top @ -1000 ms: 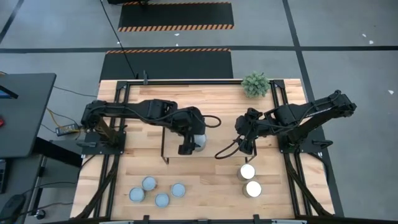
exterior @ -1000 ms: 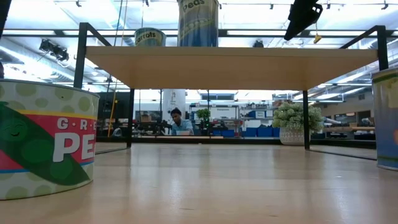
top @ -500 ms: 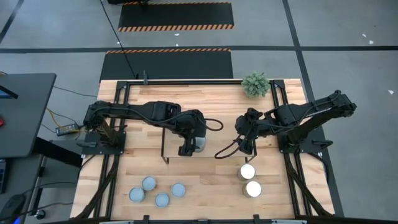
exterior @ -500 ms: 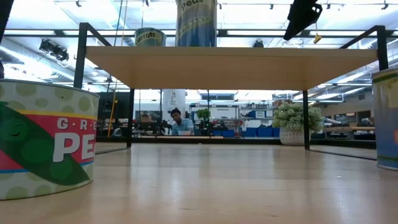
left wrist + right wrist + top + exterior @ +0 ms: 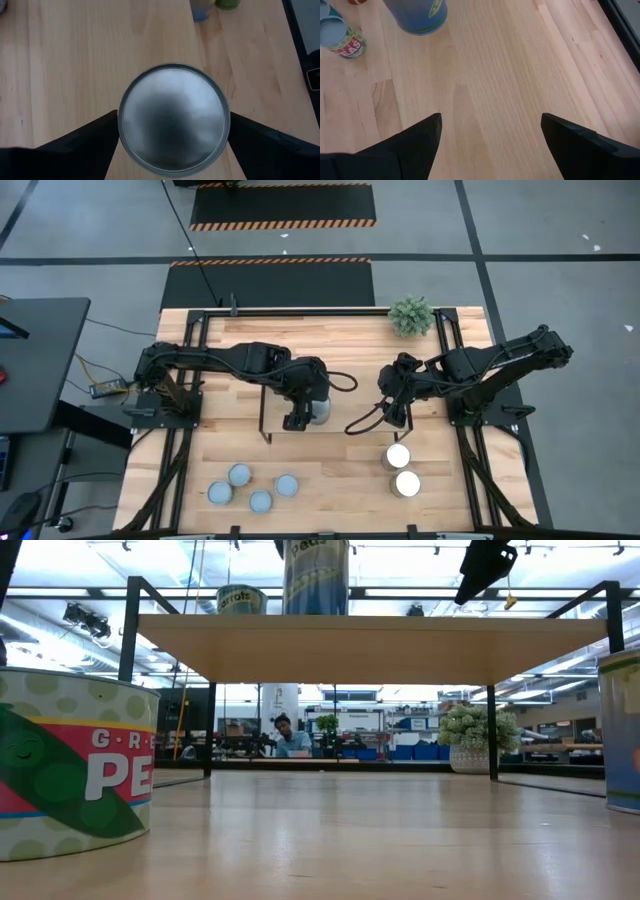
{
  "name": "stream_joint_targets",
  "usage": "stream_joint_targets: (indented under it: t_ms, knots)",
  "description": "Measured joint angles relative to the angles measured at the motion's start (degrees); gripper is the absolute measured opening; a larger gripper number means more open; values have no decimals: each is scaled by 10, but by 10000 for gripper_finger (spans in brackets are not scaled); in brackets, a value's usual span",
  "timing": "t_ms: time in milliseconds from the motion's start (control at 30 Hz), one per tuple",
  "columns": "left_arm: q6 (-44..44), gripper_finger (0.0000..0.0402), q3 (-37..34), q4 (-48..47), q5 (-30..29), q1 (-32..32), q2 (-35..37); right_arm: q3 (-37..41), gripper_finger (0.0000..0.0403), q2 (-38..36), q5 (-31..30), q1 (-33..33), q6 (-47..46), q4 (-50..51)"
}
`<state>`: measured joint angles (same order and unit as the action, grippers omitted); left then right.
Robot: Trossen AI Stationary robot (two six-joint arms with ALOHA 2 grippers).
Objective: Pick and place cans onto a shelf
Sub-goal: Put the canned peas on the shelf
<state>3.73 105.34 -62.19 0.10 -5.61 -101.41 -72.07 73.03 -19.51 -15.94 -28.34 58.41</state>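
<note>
Can [image 5: 173, 119] on shelf [image 5: 370, 648], sides hidden.

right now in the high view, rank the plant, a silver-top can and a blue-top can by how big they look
1. plant
2. silver-top can
3. blue-top can, only slightly smaller; the silver-top one may stand taller, nearer the camera, so unsure

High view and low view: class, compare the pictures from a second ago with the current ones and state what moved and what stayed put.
The left gripper, fingers either side of the tall blue-labelled metal can on the light-wood shelf, drew back slightly toward its own base; whether it grips is unclear. The right gripper, open, the six cans on the table and the short can on the shelf stayed put.
</note>
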Motion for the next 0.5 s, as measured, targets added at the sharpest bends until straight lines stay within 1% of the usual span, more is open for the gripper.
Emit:
stream_joint_targets:
  t_ms: [200, 433, 500]
  knots:
    - [-2, 320, 0, 0, -1, 0, 0, 0, 348, 0, 0, 0, 0, 0]
    - [-30, 321, 0, -2, -12, -1, 2, 0, 348, 0, 0, 0, 0, 0]
    - [-39, 319, 0, -16, -13, -4, 7, 0, 348, 0, 0, 0, 2, 1]
